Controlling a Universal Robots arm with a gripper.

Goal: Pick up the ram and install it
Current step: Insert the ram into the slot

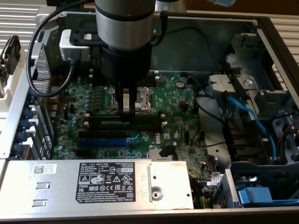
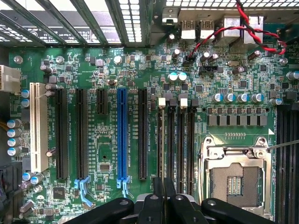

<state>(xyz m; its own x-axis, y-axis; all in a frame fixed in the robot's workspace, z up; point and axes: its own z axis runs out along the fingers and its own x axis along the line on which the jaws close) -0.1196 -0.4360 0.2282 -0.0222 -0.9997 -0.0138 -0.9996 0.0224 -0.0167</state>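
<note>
The gripper (image 1: 128, 108) hangs low over the motherboard (image 1: 182, 116), just beside the CPU socket (image 1: 142, 99), with its fingers (image 2: 163, 205) drawn nearly together on a thin dark upright strip that looks to be the ram (image 2: 163, 184), held edge-on above the memory slots (image 2: 175, 140). In the wrist view the stick runs in line with those black slots, close to the pair nearest the blue slot (image 2: 122, 135), though which slot it sits over cannot be told for sure. Doing this step well would seem to call for keeping the stick upright and parallel to the chosen slot, its ends matched to the white latches (image 2: 162, 101) at the slot's head, and the push straight down rather than at a slant; a tilt could jam one end or scrape the capacitors (image 2: 236, 97) nearby. As for writing, the grey power supply (image 1: 56, 179) carries a black label (image 1: 106, 183) headed "DELL", with rows of small print and approval marks too fine to read, and a smaller barcode sticker (image 1: 45, 169) beside it. White lettering reading "DELL" also shows on the board near the heatsink (image 1: 161, 153).
</note>
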